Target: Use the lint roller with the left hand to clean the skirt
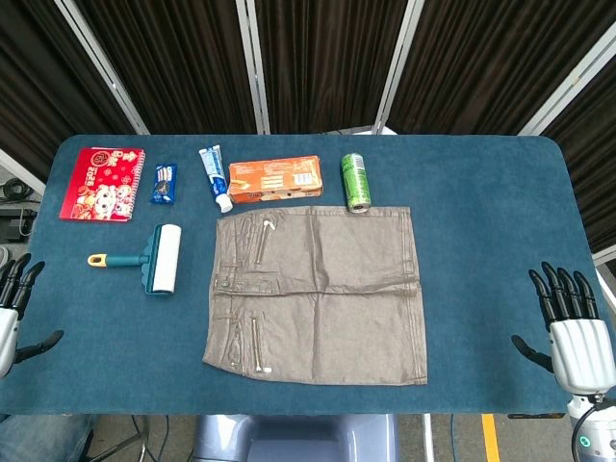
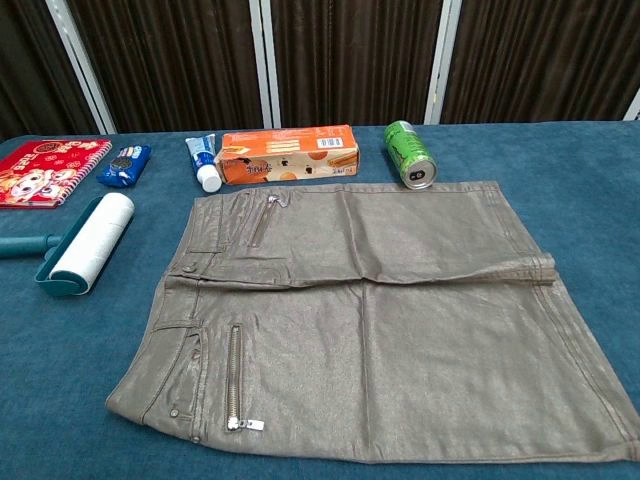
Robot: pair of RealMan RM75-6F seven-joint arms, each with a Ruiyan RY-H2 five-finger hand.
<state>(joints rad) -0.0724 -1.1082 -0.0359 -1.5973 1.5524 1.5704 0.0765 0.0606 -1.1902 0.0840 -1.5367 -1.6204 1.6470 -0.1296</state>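
Left robot hand (image 1: 12, 313) hangs empty, fingers spread, well apart from the lint roller (image 1: 159, 258) beside the skirt (image 1: 318, 294).

Blue table (image 1: 481, 241) — skirt (image 1: 322, 294), lint roller (image 1: 159, 258), can (image 1: 355, 181), orange box (image 1: 274, 179), toothpaste (image 1: 216, 177), booklet (image 1: 102, 183).

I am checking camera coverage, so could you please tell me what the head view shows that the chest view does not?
Only the head view shows the left hand and right hand, both open at the table's near corners, holding nothing. Only the chest view shows the skirt's lower zipper pull up close. Both show the skirt spread flat, the lint roller lying beside it, and the green can at its far edge.
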